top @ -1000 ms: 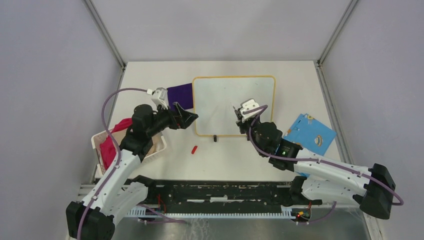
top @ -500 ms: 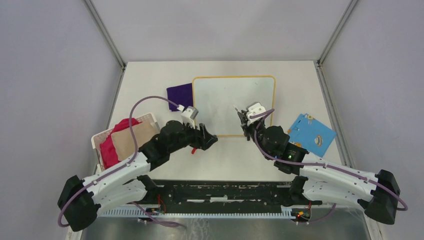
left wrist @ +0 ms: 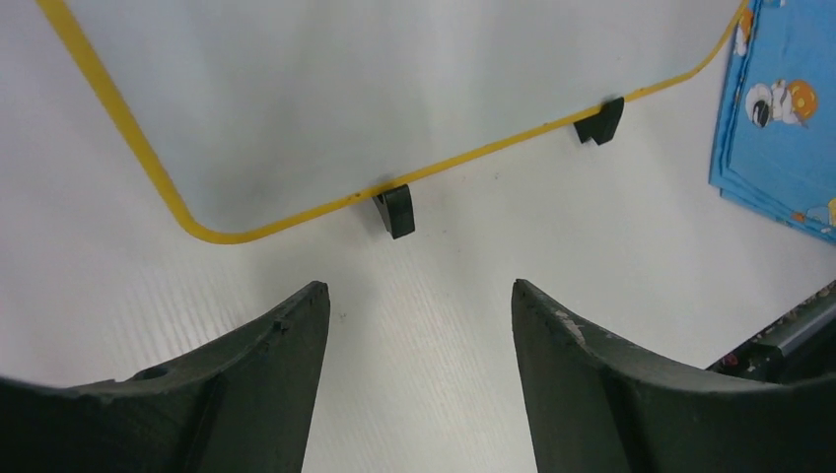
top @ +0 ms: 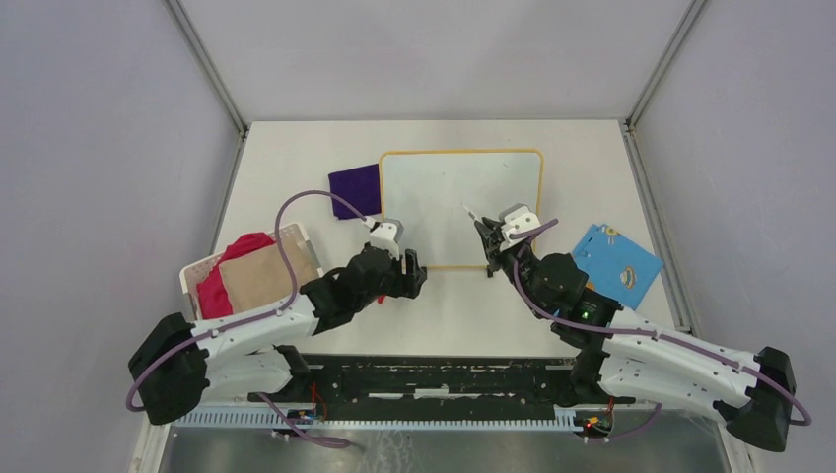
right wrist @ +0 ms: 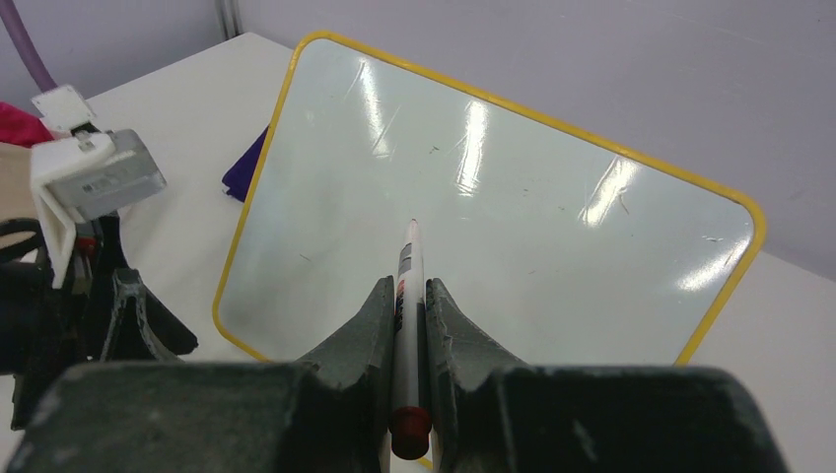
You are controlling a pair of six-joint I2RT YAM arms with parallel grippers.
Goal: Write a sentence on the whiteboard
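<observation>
Whiteboard [top: 460, 202], propped up on the desk [top: 592, 168], long axis left to right, feet toward the arms; right hand [top: 488, 241] clamped on a marker [right wrist: 408, 271] pointing tip-first at it; left hand [left wrist: 416, 301], jaws apart and empty, moved from its left edge to its near-left corner.

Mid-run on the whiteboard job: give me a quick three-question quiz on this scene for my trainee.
1. Fill in: the left fingers stand ____, with nothing between them.
2. What holds the marker? A) left fingers B) right fingers C) neither; it lies on the table
3. True or false: the whiteboard already carries red writing.

Key: 1 open; 2 B; 3 false.
</observation>
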